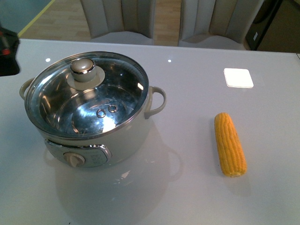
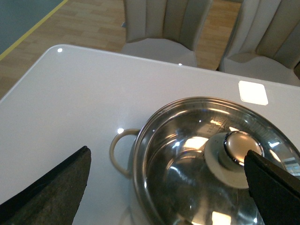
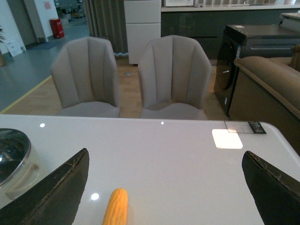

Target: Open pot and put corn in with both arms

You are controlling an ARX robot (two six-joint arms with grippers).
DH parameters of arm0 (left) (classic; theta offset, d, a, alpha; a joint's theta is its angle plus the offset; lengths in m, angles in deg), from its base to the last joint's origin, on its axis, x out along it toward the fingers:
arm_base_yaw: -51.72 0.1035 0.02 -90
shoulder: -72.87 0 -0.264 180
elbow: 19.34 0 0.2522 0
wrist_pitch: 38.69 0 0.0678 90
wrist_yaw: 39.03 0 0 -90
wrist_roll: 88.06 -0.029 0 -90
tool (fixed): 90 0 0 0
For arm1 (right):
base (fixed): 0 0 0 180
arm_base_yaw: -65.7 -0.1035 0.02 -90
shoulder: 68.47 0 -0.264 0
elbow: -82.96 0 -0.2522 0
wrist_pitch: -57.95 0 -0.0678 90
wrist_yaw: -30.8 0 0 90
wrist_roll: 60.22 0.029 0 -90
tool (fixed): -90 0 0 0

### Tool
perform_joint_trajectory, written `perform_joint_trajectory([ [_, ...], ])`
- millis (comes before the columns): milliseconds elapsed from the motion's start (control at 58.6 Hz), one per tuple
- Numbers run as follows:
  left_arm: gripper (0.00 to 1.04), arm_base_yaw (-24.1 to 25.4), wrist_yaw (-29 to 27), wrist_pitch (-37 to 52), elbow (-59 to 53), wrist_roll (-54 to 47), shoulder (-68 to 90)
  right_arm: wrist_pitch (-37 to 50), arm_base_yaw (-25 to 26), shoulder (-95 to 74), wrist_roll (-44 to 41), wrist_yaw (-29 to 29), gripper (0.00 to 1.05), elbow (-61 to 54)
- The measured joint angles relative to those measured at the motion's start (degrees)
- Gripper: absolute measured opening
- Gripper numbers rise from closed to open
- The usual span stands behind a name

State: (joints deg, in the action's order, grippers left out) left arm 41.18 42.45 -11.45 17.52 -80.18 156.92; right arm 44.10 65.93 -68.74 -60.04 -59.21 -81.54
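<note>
I'm on lid-off: lid (image 1: pixel 110 89) sits on the pot (image 1: pixel 131 140), corn (image 1: pixel 230 144) on the table (image 1: pixel 187 93) well apart. Left gripper (image 2: pixel 166 154), right gripper (image 3: pixel 165 154) both gape empty (left's near the knob (image 2: pixel 241 147)), so I'd pinch that next.

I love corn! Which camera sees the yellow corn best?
The front view: the whole corn lies on the white table, right of the pot. The right wrist view shows only one end, cut off by the picture's edge. The left wrist view shows no corn.
</note>
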Motion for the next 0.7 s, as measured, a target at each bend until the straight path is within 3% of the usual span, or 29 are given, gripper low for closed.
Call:
perform_joint_trajectory([
  [392, 0.98, -6.5, 4.0, 12.3, 11.9, -4.3, 20.9, 0.0, 0.0, 0.0, 0.0, 0.0, 0.96, 0.0],
  [699, 0.98, -8.5, 4.4, 19.0, 12.7, -5.2, 30.7, 0.0, 0.0, 0.0, 0.0, 0.0, 0.96, 0.0],
])
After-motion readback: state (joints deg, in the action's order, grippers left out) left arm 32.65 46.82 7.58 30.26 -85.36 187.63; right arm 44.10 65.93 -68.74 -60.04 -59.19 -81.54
